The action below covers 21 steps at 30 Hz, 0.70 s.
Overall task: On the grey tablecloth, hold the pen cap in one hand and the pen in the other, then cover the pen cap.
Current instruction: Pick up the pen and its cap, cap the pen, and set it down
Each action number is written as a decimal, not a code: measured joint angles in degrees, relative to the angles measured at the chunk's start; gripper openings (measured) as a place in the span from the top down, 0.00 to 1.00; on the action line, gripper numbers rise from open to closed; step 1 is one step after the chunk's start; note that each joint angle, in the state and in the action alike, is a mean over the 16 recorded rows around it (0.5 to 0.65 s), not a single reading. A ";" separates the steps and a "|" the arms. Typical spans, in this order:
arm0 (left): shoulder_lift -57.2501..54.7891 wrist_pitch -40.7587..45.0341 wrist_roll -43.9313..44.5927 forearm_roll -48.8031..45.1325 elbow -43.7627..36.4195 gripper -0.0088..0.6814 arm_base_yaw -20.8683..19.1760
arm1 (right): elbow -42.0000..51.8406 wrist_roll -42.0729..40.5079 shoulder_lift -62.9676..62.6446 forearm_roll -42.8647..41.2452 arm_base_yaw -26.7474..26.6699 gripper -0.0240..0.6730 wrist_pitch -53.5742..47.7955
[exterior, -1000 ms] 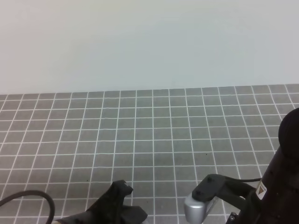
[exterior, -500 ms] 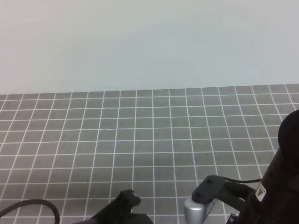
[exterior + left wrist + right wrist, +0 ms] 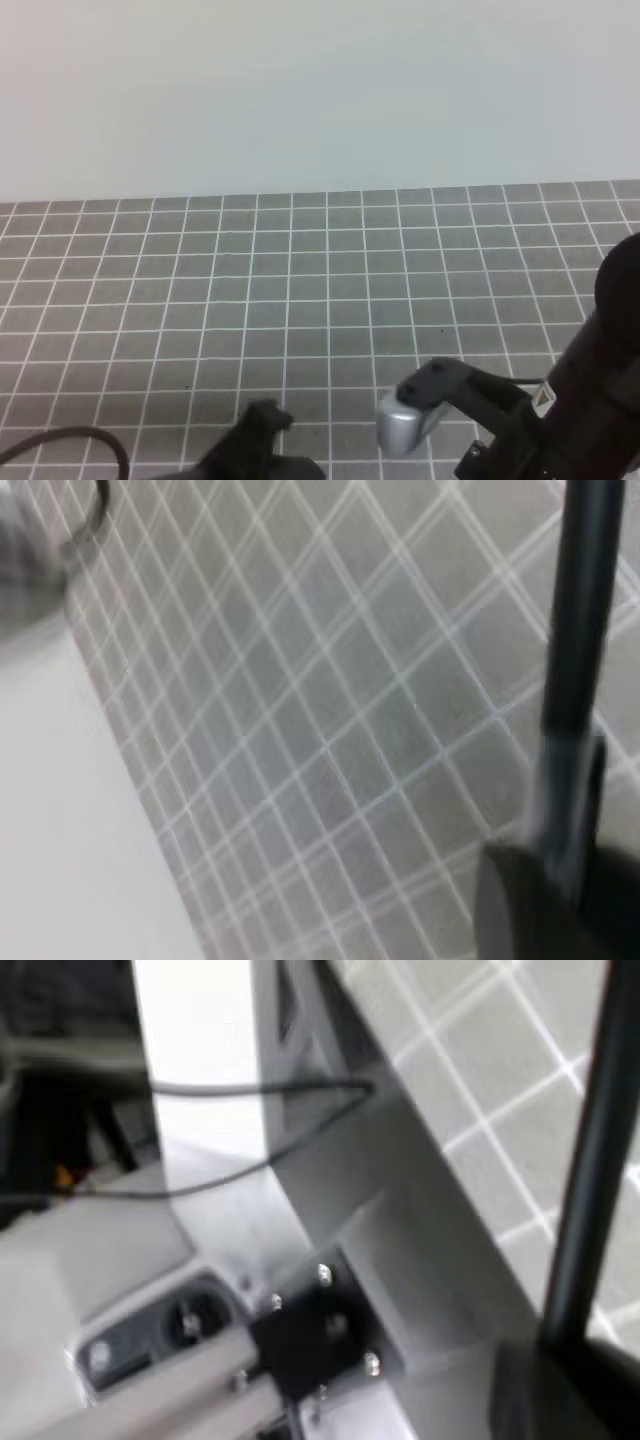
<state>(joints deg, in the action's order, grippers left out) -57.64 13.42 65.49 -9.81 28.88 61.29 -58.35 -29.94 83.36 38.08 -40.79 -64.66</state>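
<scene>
**Both claws loaded, pen and cap apart**

Exterior high view: the grey tablecloth (image 3: 330, 260) covers the bench from mid-frame down, with a pale wall (image 3: 320, 90) behind it at 12 o'clock. No loose item lies on the visible grid. The left arm (image 3: 250, 450) shows only as a black stub at about 6:30 on the lower edge. A dark cable (image 3: 70, 440) loops at 8 o'clock. The right arm (image 3: 590, 400) enters at 4 o'clock. Its silver camera housing (image 3: 400, 428) points toward 9 o'clock and sits well apart from the left stub. Neither claw tip shows in this view.

Left wrist view, blurred: the pen cap (image 3: 570, 780) is a dark tube at 3 o'clock, black above and paler, half-clear lower down. It stands off the cloth. Its lower end sits in the dark mass of the left claw (image 3: 545, 910) at 5 o'clock, so the claw reads as clenched on the cap. The fingers cannot be told apart.

Right wrist view: the pen (image 3: 590, 1150) is a slim, evenly black stick running from 1 o'clock down to 4 o'clock. Its lower end is sunk in the right claw (image 3: 570, 1380) at 5 o'clock, which reads as grasping it. The pen's tip is out of frame. Behind it are the cloth grid at 2 o'clock, the bench edge with a bolted black bracket (image 3: 315, 1330) at 6 o'clock, and a thin wire (image 3: 260, 1088) at 11 o'clock.

Cap and pen are not joined.
</scene>
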 joint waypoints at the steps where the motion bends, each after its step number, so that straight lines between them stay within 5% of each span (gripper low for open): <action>1: 0.01 0.02 -0.19 -0.04 0.00 0.87 0.00 | 0.00 0.03 0.00 0.26 0.00 0.87 0.37; 15: 0.09 0.11 -1.68 -0.56 -0.02 0.87 0.02 | 0.08 0.27 0.00 2.36 0.00 0.87 2.91; 21: 0.09 0.49 -4.36 -0.49 -0.02 0.77 0.06 | -0.01 0.25 0.00 2.67 0.00 0.87 3.63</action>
<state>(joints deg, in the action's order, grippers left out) -57.55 13.91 61.13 -10.30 28.86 61.36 -58.35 -29.69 83.36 40.76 -40.79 -61.03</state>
